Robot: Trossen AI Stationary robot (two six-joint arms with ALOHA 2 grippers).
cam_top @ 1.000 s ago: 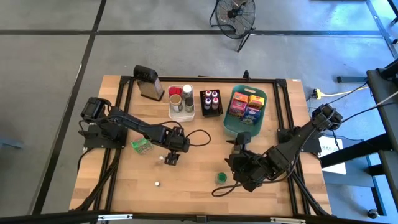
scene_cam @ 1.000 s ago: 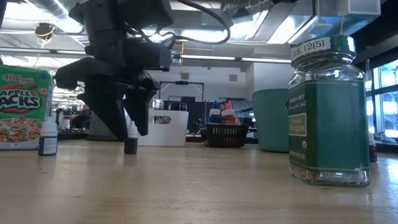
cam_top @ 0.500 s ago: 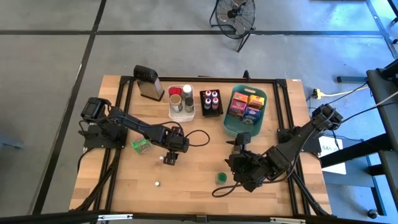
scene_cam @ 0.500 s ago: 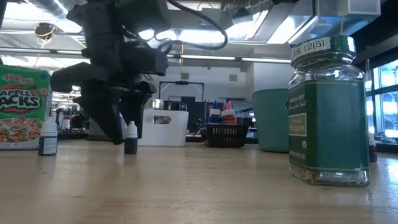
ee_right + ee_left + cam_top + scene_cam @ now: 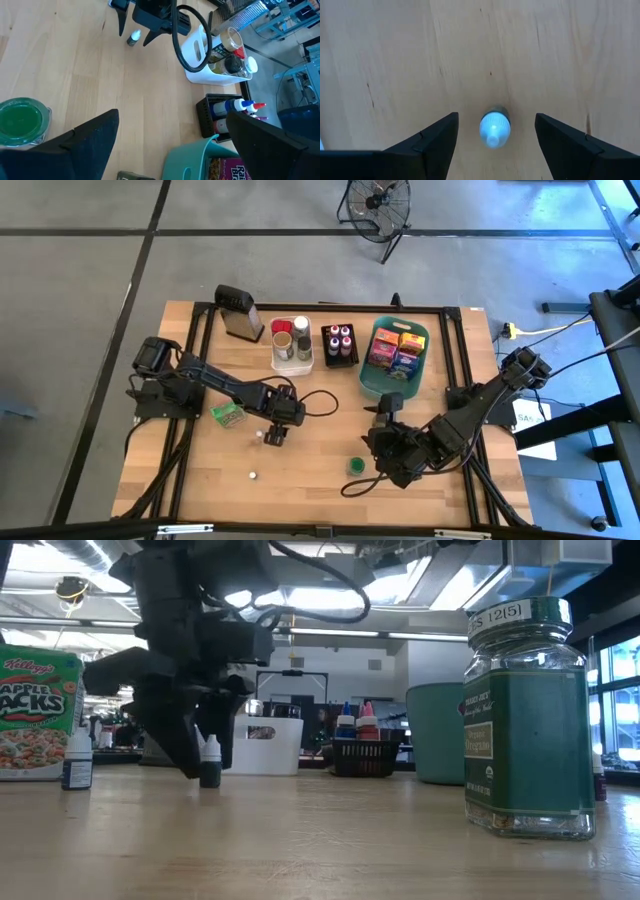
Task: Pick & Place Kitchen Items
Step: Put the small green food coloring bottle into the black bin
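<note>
The left gripper (image 5: 495,132) hangs low over the wooden table (image 5: 320,455), its two dark fingers (image 5: 437,137) spread apart on either side of a small dropper bottle with a white cap and dark body (image 5: 494,129) — the bottle stands upright between them with a clear gap of bare wood on each side, so nothing is clenched. In the high view this gripper (image 5: 272,434) sits left of the frame's centre, with the bottle (image 5: 259,436) just at its left edge. In the low view the bottle (image 5: 210,762) stands at the left, in front of the dark fingers.

Just to the upper left of it in the high view lies a green packet of cereal (image 5: 227,414). A second small white-capped bottle (image 5: 253,475) stands alone lower down, toward the bottom left of the table.

The right gripper (image 5: 380,428) waits right of centre with its fingers wide apart, holding nothing; a round glass jar with a green lid (image 5: 354,466) stands just below and left of it.

Along the upper part of the table — a metal box grater with a black handle (image 5: 238,313), a white bin holding jars and bottles (image 5: 291,361), a black tray of capped bottles (image 5: 340,345) and a teal basket of coloured boxes (image 5: 372,380).
</note>
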